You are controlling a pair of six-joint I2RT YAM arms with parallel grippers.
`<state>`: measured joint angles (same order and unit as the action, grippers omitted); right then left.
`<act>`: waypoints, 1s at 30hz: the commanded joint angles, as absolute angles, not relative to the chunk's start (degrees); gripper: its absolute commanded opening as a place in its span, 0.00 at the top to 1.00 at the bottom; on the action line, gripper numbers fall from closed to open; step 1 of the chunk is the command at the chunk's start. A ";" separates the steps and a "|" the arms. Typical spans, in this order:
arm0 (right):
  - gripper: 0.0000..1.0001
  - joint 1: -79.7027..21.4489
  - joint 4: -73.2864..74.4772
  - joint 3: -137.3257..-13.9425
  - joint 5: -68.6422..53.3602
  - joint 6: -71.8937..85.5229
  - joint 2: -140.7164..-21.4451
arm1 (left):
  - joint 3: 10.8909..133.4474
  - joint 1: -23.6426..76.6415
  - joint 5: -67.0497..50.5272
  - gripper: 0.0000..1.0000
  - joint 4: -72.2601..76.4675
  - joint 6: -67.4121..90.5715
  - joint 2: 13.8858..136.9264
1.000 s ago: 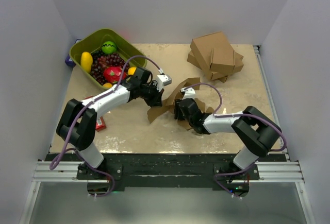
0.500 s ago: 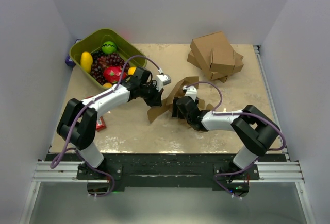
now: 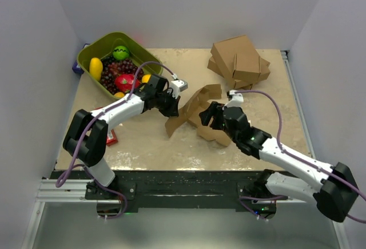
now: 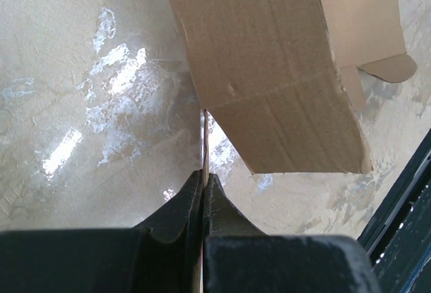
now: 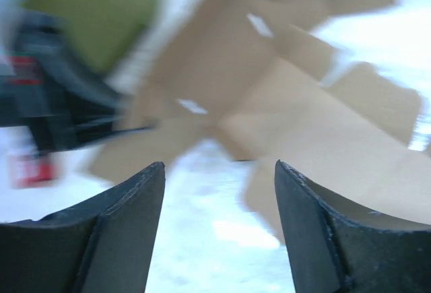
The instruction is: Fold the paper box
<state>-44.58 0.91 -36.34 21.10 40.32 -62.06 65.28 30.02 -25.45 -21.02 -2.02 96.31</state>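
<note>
Over the desk (image 3: 143, 140) at frame centre, the right hand (image 3: 208, 114) is hanging spread and empty beside the half-folded paper box (image 3: 197, 101). Just beyond, the left hand (image 3: 173, 105) is pinching a panel's edge. Probably wise: holding that pinch while pressing along a crease.

left fingers (image 3: 174, 106) pinch paper box (image 3: 197, 107); right fingers (image 3: 206, 114) spread

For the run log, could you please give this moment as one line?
left gripper: shut on paper box edge | right gripper: open, holding nothing | paper box: not yet folded
</note>
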 commanded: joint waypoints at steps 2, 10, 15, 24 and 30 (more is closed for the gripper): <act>0.33 -47.62 -1.93 -37.52 14.06 48.25 -56.86 | 66.62 29.79 -24.61 1.00 -20.13 1.58 94.75; 0.35 -50.62 -8.95 -43.59 12.75 50.80 -65.29 | 66.36 29.79 -24.61 1.00 -19.69 1.93 94.31; 0.47 -51.68 -11.68 -46.49 11.69 50.45 -70.30 | 66.36 29.79 -24.44 1.00 -19.69 1.85 94.39; 0.56 -51.94 -15.29 -47.98 12.31 50.27 -74.70 | 66.36 29.79 -24.61 1.00 -19.78 1.76 94.39; 0.57 -51.86 -15.03 -49.92 15.90 48.43 -77.78 | 66.36 29.79 -25.05 1.00 -19.86 1.32 94.48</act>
